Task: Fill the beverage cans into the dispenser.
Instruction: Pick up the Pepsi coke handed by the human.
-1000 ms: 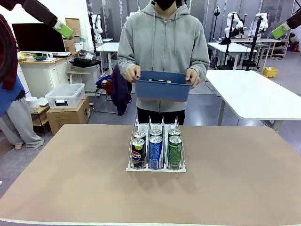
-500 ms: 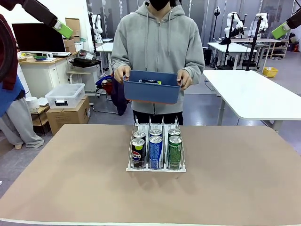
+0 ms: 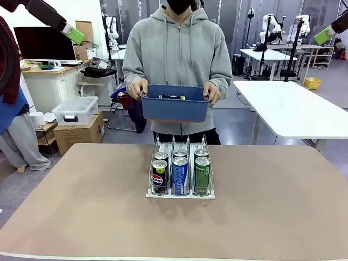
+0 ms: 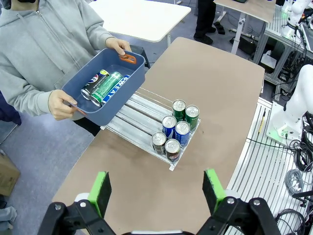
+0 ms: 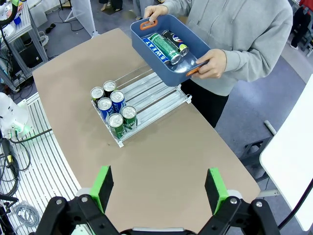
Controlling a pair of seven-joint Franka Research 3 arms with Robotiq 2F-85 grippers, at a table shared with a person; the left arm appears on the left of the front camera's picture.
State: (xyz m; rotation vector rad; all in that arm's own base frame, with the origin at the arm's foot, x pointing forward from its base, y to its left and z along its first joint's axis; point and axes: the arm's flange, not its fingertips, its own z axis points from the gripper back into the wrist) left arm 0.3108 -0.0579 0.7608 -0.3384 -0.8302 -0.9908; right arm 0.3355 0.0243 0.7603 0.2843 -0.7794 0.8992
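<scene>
Six cans [image 3: 180, 175] stand in the dispenser [image 3: 180, 196]; three lie in the blue tub [image 3: 175, 107] at 12 o'clock. The left claw [image 4: 156, 182] and right claw [image 5: 159, 180] are both released.

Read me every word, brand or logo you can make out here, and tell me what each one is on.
"SWEAT": on the lying blue can in the blue tub the person holds.
Pepsi globe logo, no wording legible: on the black can at the front left of the dispenser.
White lettering on the upright blue can: too blurred to read.
Print on the front green can: too small to read.
</scene>
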